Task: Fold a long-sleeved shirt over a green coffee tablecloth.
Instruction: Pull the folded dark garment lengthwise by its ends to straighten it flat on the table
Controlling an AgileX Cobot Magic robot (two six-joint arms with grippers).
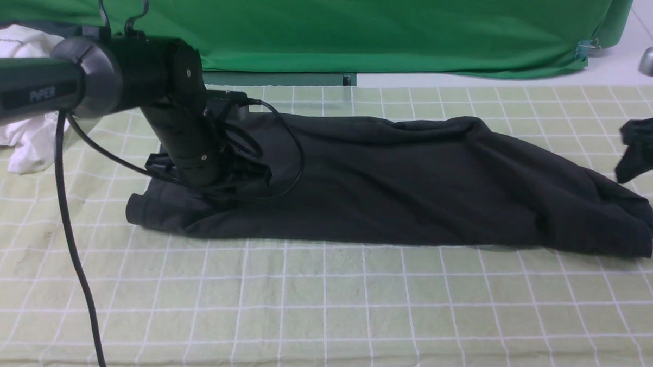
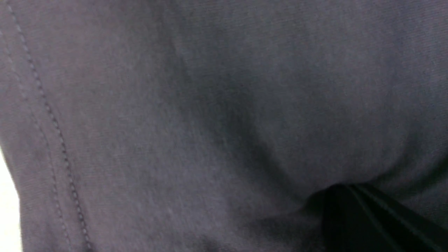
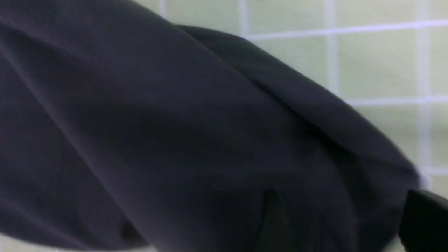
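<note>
Lying near the cloth's (image 1: 387, 310) far edge: shirt (image 1: 386, 180); left gripper (image 1: 220, 197) clenched on its left part; right gripper (image 3: 346, 201), fingers parted, above its right end.

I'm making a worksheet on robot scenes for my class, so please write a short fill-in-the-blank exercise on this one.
The shirt lies on a tablecloth with a grid of ____ lines.
The ____ gripper is down at the shirt's fabric.
The ____ gripper has its jaws apart.
The hanging cloth behind the table is plain ____.

Missing words: white; left; right; green
</note>
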